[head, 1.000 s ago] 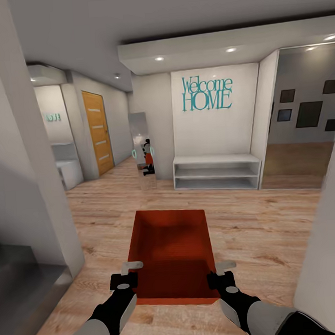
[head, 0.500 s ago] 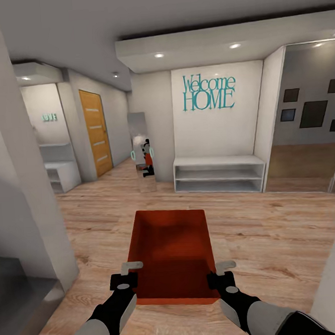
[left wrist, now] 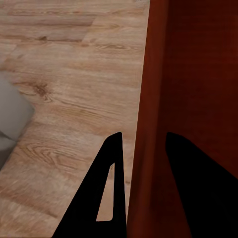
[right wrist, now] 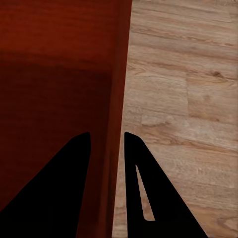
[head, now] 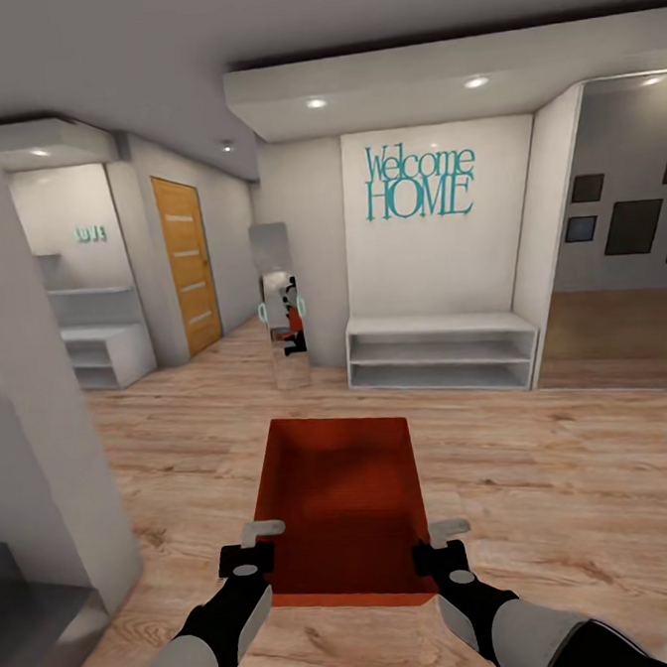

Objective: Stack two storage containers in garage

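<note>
Head view: both arms forward, left gripper (head: 251, 546) and right gripper (head: 440, 545) clamping storage container (head: 344, 507) walls.

an orange-red bin (head: 340, 502) sits low centre over a light wood plank floor (head: 543, 478). black grippers: left (head: 251, 550), right (head: 440, 550). teal lettering (head: 419, 181) marks the white wall; an orange-brown door (head: 187, 264) stands at left.

Storage container (head: 340, 492): smooth matt orange-red walls. Floor (head: 543, 478): light wood planks, visible grain. Door (head: 185, 264): wood.
</note>
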Robot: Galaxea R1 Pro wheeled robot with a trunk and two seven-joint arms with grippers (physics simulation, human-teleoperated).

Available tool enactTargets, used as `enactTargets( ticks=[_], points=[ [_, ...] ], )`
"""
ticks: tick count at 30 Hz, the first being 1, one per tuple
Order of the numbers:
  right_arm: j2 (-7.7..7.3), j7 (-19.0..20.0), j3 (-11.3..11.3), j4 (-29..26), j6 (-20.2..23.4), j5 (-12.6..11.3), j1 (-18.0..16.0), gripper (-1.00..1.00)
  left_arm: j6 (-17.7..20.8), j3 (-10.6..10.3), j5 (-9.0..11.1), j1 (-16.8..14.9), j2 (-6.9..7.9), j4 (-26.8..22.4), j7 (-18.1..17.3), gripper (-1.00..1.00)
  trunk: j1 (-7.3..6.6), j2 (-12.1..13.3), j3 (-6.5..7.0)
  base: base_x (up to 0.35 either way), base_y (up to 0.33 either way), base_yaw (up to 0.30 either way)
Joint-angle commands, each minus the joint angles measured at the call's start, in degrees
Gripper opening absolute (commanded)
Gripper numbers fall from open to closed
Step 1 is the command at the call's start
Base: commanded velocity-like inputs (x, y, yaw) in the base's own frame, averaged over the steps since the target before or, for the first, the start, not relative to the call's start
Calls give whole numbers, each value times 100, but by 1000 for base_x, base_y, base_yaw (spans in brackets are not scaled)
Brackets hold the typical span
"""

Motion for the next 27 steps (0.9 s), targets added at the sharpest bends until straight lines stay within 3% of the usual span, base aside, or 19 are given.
enactTargets(
  ticks=[1, 7, 11, 14, 20, 27],
  points=[
    [-1, -192, -23, -4, -181, -65, -6, -100, 42, 63, 505, -4, -39, 12, 42, -100, 3, -3, -6, 322, 0, 0],
    [-1, -199, -41, -4, -179, -133, -6, -100, 42, 63, 503, -1, -38, 10, 39, -100, 3, -3, -6, 322, 0, 0],
    [-9, -194, -48, -4, -178, -522, -6, -100, 42, 63, 505, 0, -39, 11, 40, -100, 3, -3, -6, 322, 0, 45],
    [-6, -193, -48, -4, -180, -596, -5, -100, 42, 63, 504, -3, -39, 12, 42, -100, 3, -3, -6, 322, 0, 210],
    [-6, -192, -41, -4, -181, -602, -6, -100, 42, 63, 504, -6, -39, 12, 42, -100, 3, -3, -6, 322, 0, 266],
    [-6, -192, -41, -4, -181, -602, -6, -100, 42, 64, 503, -4, -39, 4, 43, -100, 3, -3, -6, 322, 0, 33]
  ],
)
